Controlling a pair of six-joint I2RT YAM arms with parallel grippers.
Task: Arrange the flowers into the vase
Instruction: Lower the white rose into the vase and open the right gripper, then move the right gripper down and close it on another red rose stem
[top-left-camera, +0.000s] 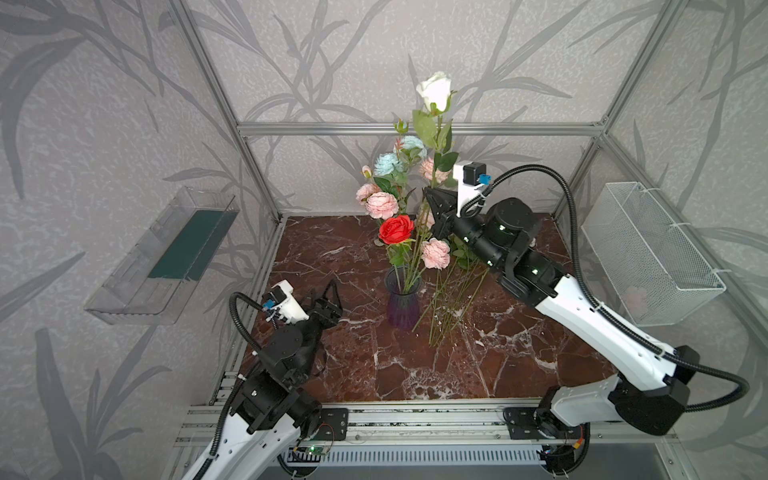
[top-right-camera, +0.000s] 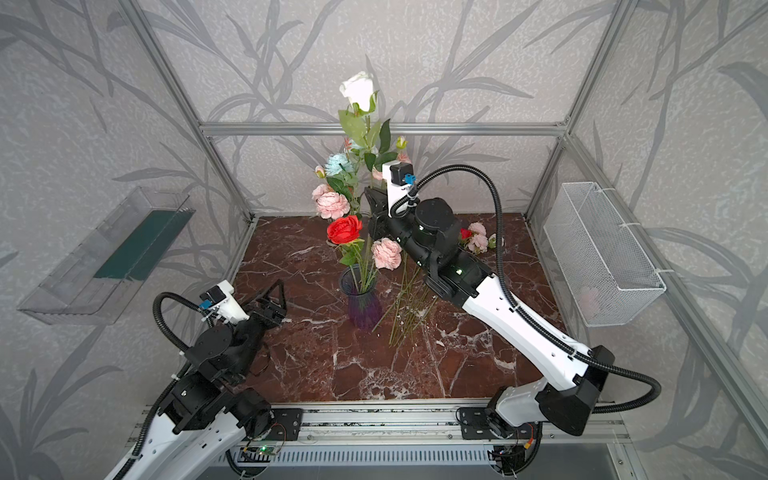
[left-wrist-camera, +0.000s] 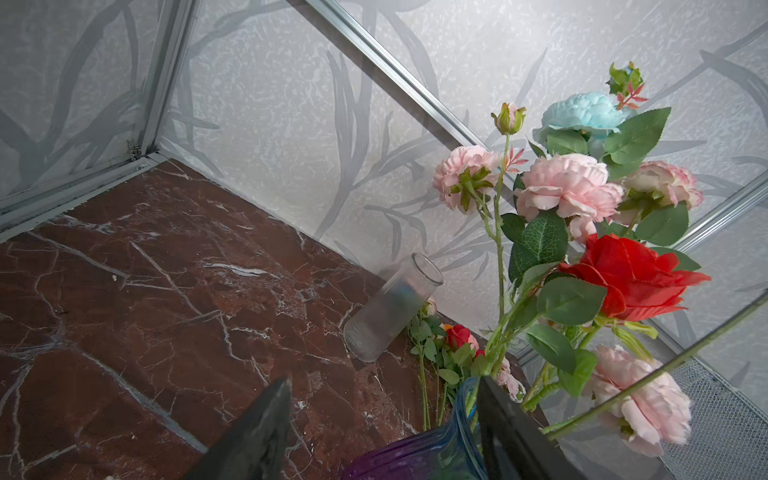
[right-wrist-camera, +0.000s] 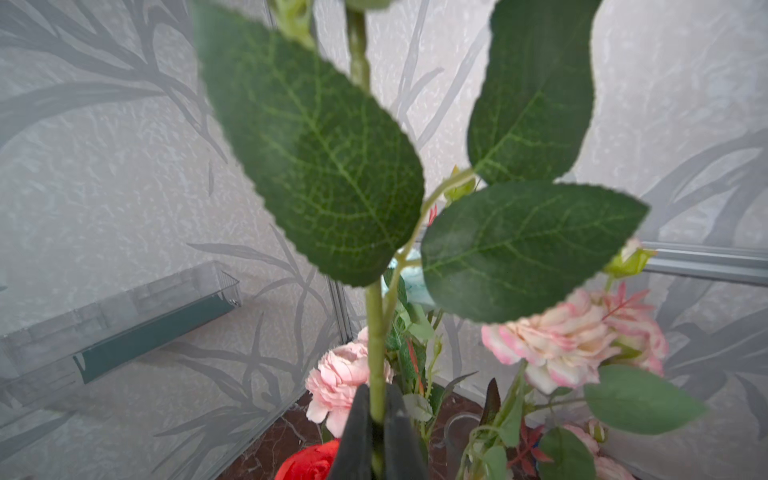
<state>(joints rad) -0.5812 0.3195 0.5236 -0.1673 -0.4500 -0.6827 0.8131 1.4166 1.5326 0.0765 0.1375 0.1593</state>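
A purple vase (top-left-camera: 402, 307) is seen standing near the middle of the marble worktop (top-left-camera: 365, 374). It is filled with flowers (top-left-camera: 435, 253): a red rose (top-left-camera: 397, 229), pink peonies (top-left-camera: 381, 205) and pale teal blooms (top-left-camera: 388, 163). A white rose (top-left-camera: 434, 91) is seen highest of all, its stem clasped by the closed right gripper (top-left-camera: 430, 199). Where the stem's lower end goes cannot be told. Loose stems (top-left-camera: 451, 309) are laid on the worktop just beside the vase, toward the right edge, partly hidden under the right arm. The left gripper (top-left-camera: 322, 293), jaws apart, is poised near the left edge, apart from the vase.
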